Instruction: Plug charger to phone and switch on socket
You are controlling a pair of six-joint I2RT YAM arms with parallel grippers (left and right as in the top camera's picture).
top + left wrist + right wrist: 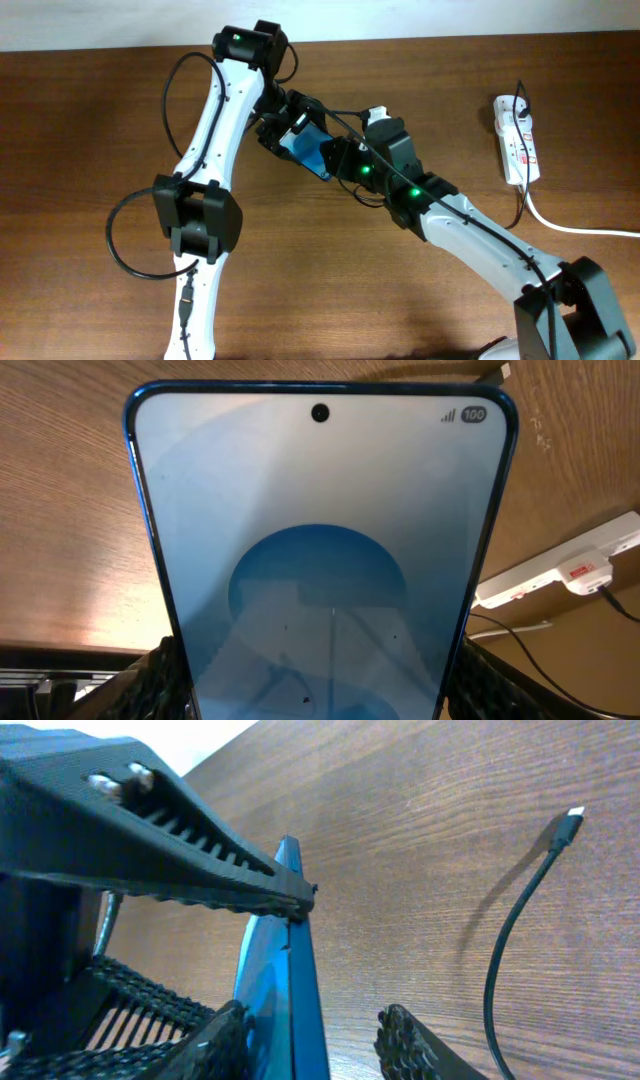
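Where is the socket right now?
In the overhead view, the socket lies on the right side of the table, well right of the phone.

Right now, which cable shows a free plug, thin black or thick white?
The thin black charger cable: its plug is unconnected; the thick white cord shows none.
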